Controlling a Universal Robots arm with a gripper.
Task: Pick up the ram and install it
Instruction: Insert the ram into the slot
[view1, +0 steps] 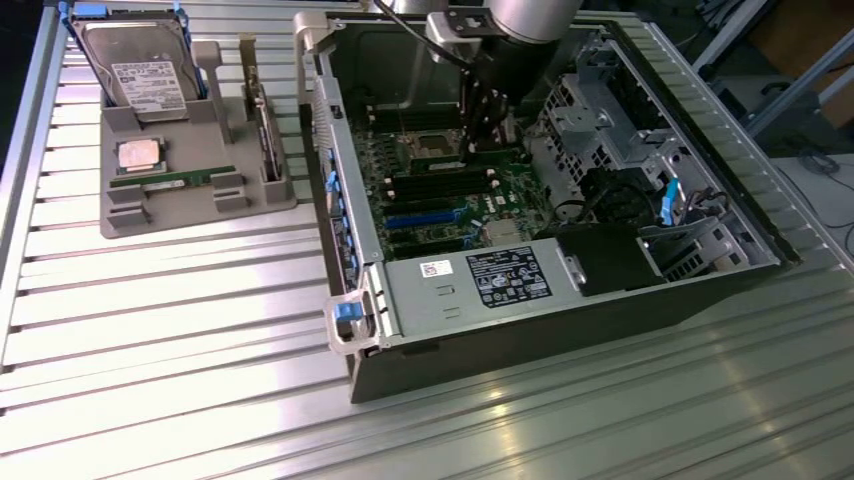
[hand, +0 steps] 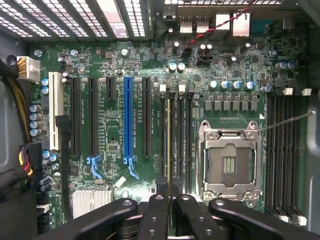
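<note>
The black-fingered tool (hand: 171, 200) is closed on a thin green ram stick (hand: 169, 145), seen edge-on and held above a black memory slot at nine o'clock of the empty silver CPU socket (hand: 230, 162) on the green motherboard (hand: 110, 130). Farther off, on the ribbed metal worktop (view1: 200, 330), a second green ram stick (view1: 180, 182) lies in the grey holder tray (view1: 134, 215) at nine o'clock of the open computer case (view1: 400, 300).

We see grey hard drive with white label (view1: 136, 72) upright at grey plastic holder's (view1: 187, 205) far edge | square silver CPU chip (view1: 140, 154) mid-holder | open black computer case (view1: 534, 330) on ribbed metal table (view1: 160, 350).
</note>
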